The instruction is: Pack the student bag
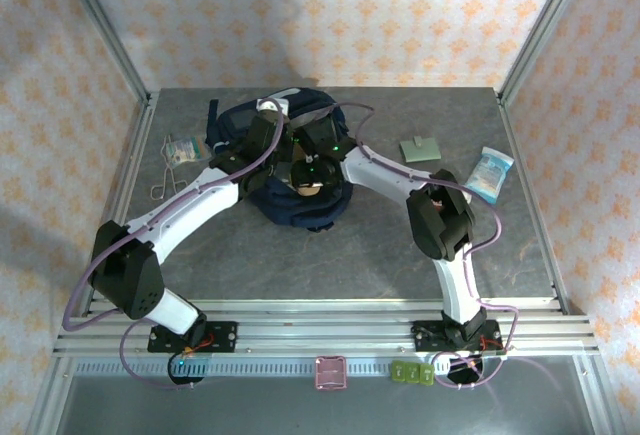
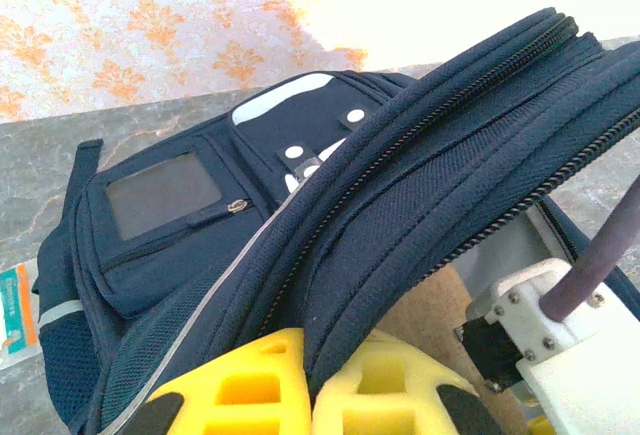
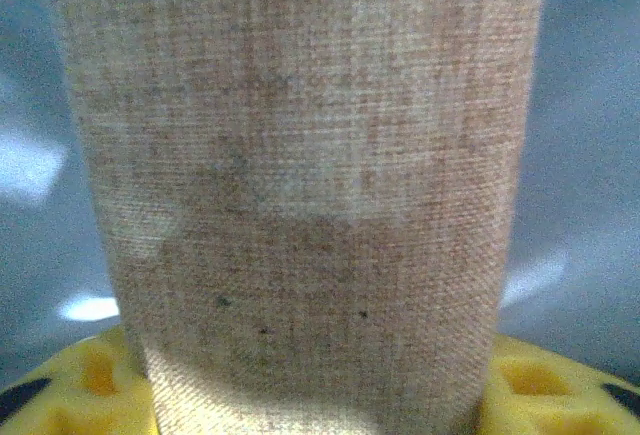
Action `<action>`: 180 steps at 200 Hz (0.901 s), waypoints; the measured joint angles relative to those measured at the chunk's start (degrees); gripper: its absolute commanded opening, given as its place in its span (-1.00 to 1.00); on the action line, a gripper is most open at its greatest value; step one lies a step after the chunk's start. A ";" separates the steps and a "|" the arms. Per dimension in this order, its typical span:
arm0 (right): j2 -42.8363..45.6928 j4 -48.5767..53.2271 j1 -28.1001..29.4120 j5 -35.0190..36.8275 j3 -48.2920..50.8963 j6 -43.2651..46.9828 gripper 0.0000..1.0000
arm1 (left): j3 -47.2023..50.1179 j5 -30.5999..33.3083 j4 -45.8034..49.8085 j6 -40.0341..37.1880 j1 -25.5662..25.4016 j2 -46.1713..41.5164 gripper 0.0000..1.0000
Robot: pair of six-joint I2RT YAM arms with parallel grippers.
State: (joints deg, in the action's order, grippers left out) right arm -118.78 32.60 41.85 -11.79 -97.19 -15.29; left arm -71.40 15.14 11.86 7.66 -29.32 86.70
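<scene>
Toward the far middle of the table (image 1: 300,275), the student bag (image 1: 320,210) lies flat. Its long axis seems to run roughly far to near, though the arms cover much of it. In the left wrist view its front panel (image 2: 200,255), with the square clear plastic pocket and white patches, faces up and away from the camera, and the zippered mouth gapes toward the right. The left gripper (image 2: 305,375) is clamped on the bag's zippered rim, the fabric pinched between its yellow fingers (image 2: 240,385). The right gripper (image 3: 320,395) grips a brown woven case (image 3: 300,155) between its pads, inside the open bag. Farther right on the table lie a green item (image 1: 420,147) and a pale blue packet (image 1: 490,173).
</scene>
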 measured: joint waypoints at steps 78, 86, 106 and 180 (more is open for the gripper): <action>5.75 -3.15 0.00 5.18 6.91 0.09 0.47 | -0.02 -0.94 0.07 1.49 0.13 -0.09 -1.00; 7.89 -3.93 0.00 5.01 9.38 -0.70 0.38 | -0.02 -1.09 0.07 1.53 0.13 -0.11 -1.00; 13.16 -6.58 0.00 3.98 15.47 -2.78 0.10 | -0.02 -1.31 0.07 1.55 0.13 -0.11 -1.00; 18.34 -21.75 -0.04 -2.54 32.37 -12.72 -0.71 | 0.70 -2.78 0.15 2.82 0.13 -0.92 -1.00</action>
State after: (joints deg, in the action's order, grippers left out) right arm -100.44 10.85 41.80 -14.33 -64.82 -28.01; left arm -70.70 12.36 12.01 10.48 -29.19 85.78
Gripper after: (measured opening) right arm 0.143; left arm 0.049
